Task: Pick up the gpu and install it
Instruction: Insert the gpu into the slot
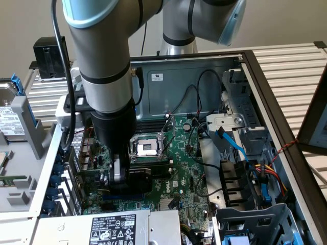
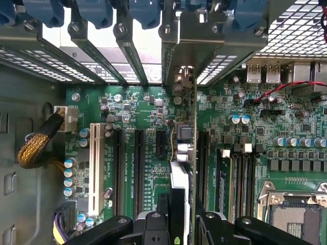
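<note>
The gripper (image 2: 180, 232) is clenched on the gpu (image 2: 179, 176), with a black finger (image 2: 153, 229) on each side of it. The card stands on its thin edge, straight up, low over the green motherboard (image 2: 148, 102) inside the open computer case (image 1: 168, 97). In the exterior view, its black cover sits just beside the tip of the arm, near the square chip socket (image 1: 147, 148).

I think the job right now is to press the card down into its slot. To do that well, the card should not lean to either side. Its bottom edge has to sit right along one long black slot (image 2: 137, 163), not in the gap between two. The card hides what is under it, so I cannot tell if it is lined up. A slow, even push is best, so no end goes in first.

Farther back, the card's silver end piece (image 2: 184, 76) should slide into the open gap in the back wall, under the blue clips (image 2: 97, 13). Small round parts (image 2: 239, 119) stand close by, and the fingers must not bump them
</note>
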Robot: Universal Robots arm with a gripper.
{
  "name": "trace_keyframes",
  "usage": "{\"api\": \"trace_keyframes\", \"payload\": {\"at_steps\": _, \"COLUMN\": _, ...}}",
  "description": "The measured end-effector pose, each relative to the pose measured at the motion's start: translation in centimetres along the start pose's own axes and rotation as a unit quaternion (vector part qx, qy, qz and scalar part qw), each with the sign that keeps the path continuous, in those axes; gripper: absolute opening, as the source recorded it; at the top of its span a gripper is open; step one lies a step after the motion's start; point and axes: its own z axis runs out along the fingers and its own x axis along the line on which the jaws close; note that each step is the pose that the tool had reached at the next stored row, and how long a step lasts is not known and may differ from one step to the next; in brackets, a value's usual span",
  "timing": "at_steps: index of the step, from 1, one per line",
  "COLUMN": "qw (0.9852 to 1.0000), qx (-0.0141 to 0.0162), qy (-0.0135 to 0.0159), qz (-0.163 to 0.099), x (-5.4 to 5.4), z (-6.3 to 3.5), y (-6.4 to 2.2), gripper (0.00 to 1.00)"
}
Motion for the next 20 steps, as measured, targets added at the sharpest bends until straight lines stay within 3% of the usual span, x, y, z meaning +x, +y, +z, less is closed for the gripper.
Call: {"api": "trace_keyframes", "payload": {"at_steps": 20, "qw": 1.0000, "qx": -0.0001, "qy": -0.0002, "qz": -0.001, "x": 0.00, "z": 0.04, "y": 0.08, "gripper": 0.28}}
